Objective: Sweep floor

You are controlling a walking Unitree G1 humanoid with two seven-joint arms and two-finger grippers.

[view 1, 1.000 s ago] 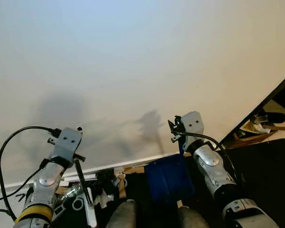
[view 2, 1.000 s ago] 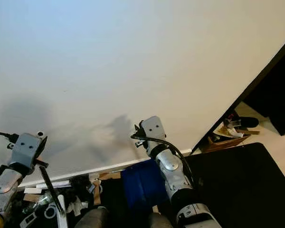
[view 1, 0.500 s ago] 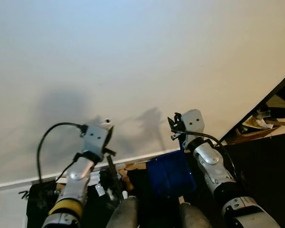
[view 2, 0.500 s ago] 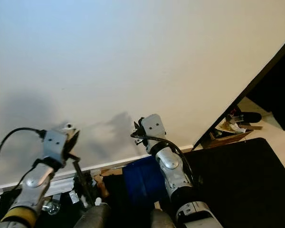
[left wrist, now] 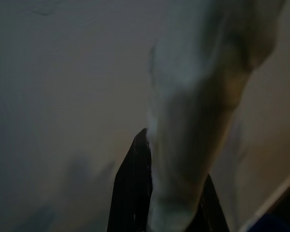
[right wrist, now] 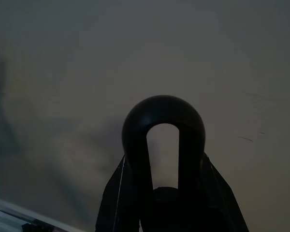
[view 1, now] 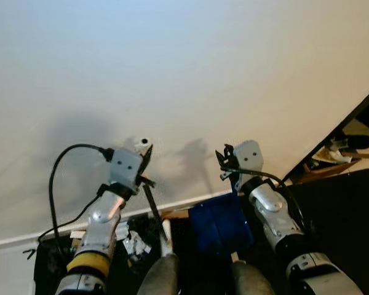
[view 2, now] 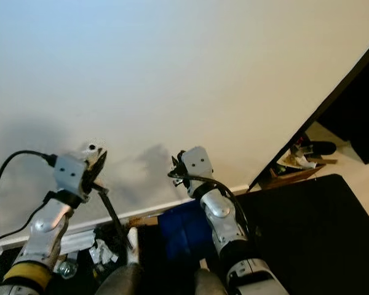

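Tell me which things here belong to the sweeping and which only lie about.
For the job: dustpan in right gripper; brush stick in left gripper; litter, likely.
Lying about: clutter beside dark cabinet; black mat.

A plain cream painted wall with soft grey shadows.
A white baseboard runs along its bottom; a dark black panel edge stands at the right.
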